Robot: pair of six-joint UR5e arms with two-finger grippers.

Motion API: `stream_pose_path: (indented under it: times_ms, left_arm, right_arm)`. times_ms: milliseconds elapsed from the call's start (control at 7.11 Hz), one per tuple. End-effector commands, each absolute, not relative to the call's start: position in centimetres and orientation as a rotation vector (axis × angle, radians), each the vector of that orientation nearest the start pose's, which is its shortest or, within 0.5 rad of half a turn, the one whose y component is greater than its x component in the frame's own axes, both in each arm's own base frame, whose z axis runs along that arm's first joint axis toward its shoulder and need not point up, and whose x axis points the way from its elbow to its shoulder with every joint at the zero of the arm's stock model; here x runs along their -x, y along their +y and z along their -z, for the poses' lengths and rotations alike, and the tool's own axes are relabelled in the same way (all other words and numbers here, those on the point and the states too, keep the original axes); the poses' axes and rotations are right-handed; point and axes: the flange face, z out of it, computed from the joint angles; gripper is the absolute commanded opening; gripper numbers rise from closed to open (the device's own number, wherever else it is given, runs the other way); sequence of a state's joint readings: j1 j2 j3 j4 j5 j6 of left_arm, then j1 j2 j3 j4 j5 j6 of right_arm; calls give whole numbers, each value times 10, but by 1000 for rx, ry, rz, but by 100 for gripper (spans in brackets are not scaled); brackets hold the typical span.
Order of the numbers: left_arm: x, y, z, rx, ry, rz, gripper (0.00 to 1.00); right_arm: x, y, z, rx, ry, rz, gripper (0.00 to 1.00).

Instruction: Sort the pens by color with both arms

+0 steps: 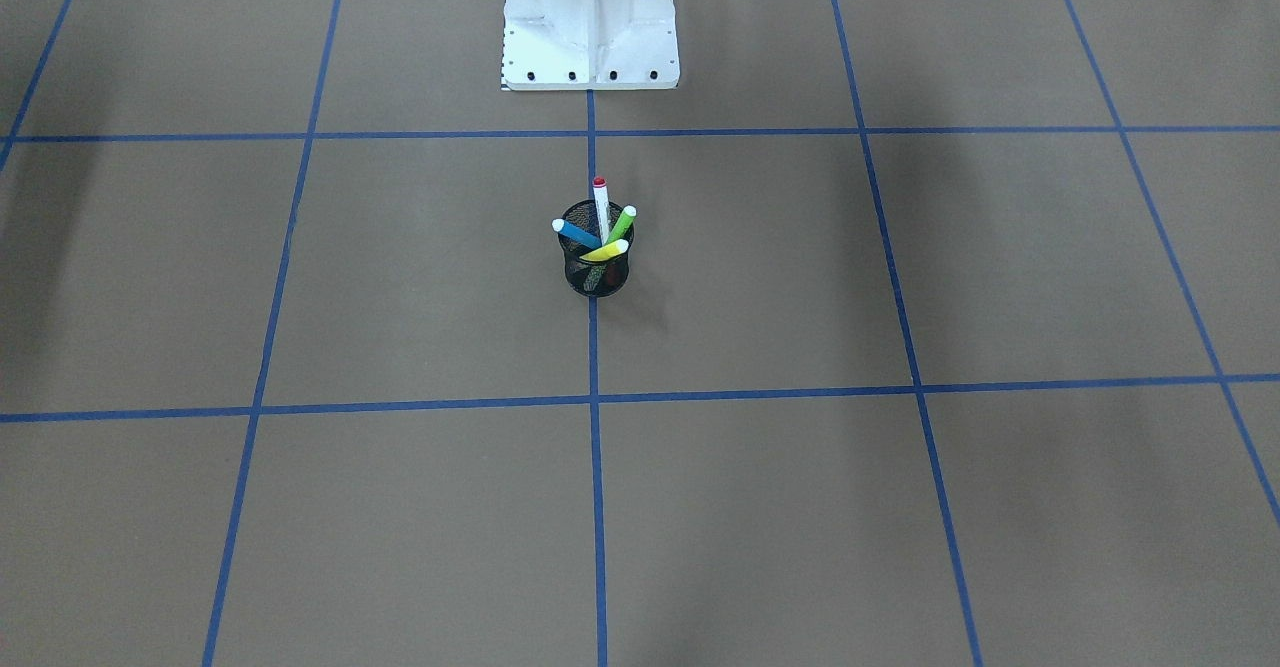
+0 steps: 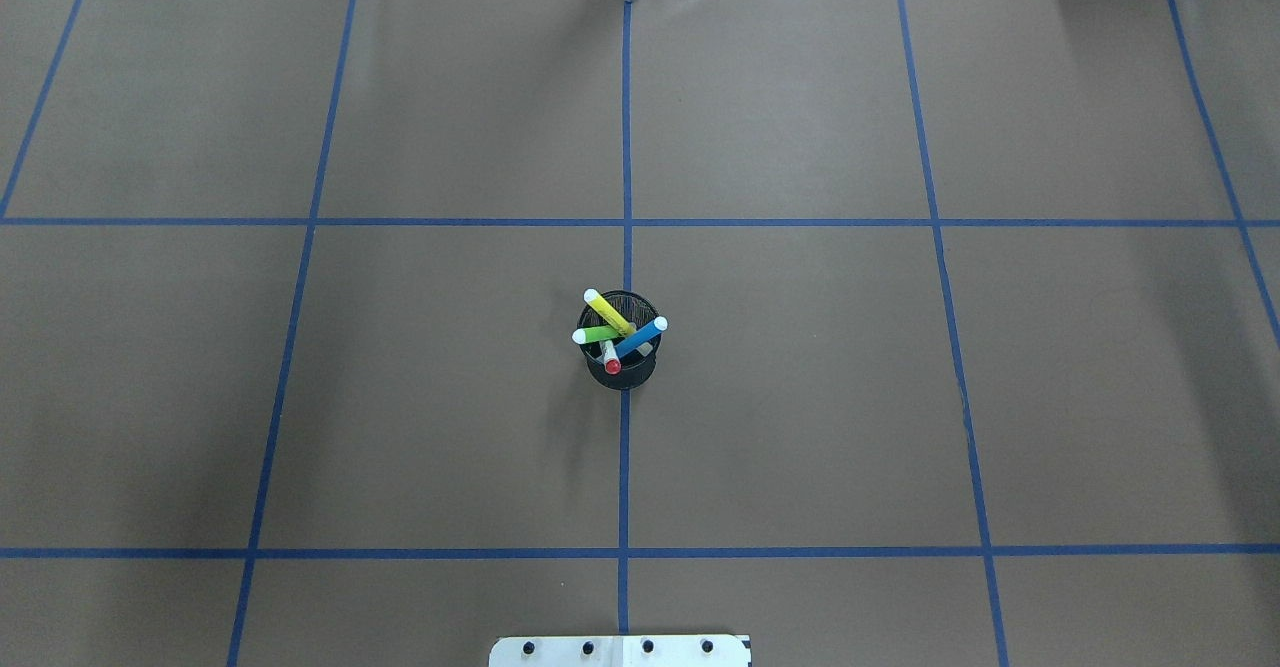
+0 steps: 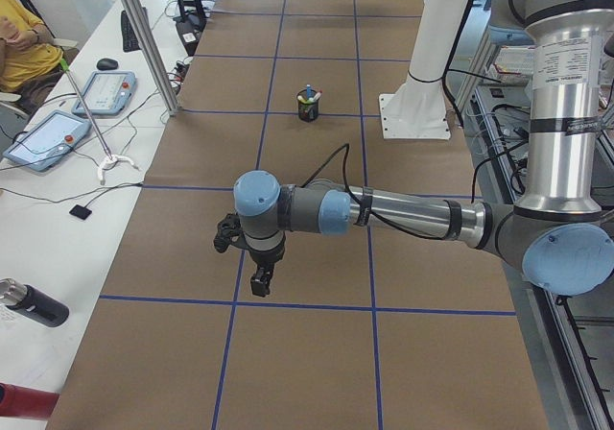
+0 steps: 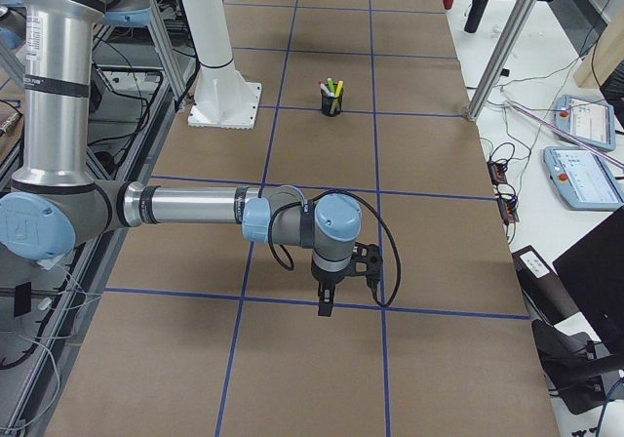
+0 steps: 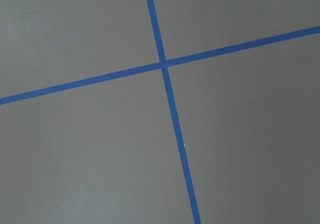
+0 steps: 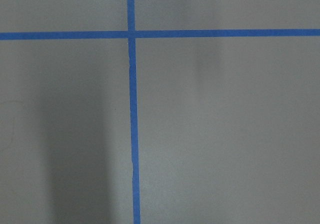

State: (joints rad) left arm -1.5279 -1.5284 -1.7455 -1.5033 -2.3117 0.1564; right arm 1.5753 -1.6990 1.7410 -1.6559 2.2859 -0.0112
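1. A wide table [image 2: 800, 397] is covered in matt brown paper, smooth and flat, and ruled into large rectangles by strips of blue tape [image 2: 626, 147]. A white bench with cables and two tablet-like pendants [image 3: 48, 140] runs along one side.
2. A white bolted pedestal [image 1: 590, 17], flared at its foot, stands at the table's 6 o'clock edge in the overhead view.
3. A small round cup of black wire mesh [image 2: 622, 372] stands upright on the centre tape line, about mid-table.
4. All four pens stand inside the cup, slim cylinders with pale rounded ends, fanned apart. Seen from overhead:
   - the yellow pen [image 2: 608, 312] leans toward 11 o'clock;
   - the green pen [image 2: 597, 333] leans toward 9 o'clock;
   - the blue pen [image 2: 642, 336] leans toward 2 o'clock;
   - the white pen with the red cap [image 2: 611, 357] tips toward 6 o'clock.
5. The left arm [image 3: 413, 214], a silver tube with light-blue joint caps, reaches out level over the table's left end, well apart from the cup. Its black left gripper [image 3: 261, 281] points straight down above the paper.
6. The right arm [image 4: 185, 206] mirrors this at the opposite end, with the right gripper [image 4: 325, 305] hanging down near a tape line.
7. Each gripper shows only in a side view, so I cannot tell whether its fingers are spread or pressed together; neither appears to carry anything.
8. Both wrist cameras see only bare paper and a tape crossing.
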Motion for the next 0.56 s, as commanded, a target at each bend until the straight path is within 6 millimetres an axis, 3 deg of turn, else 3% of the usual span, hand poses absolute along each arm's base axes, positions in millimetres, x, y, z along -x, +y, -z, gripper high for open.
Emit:
stream_pose_path:
  times_ms: [0, 281, 422]
  left_arm:
    - [46, -478, -587, -136, 735, -230, 100]
    - [46, -481, -571, -165, 732, -235, 100]
    - [44, -496, -553, -198, 730, -247, 100]
  right_arm:
    - [-71, -446, -628, -10, -709, 5, 100]
    - [-70, -454, -617, -105, -711, 36, 100]
    - [-70, -458, -612, -168, -710, 56, 100]
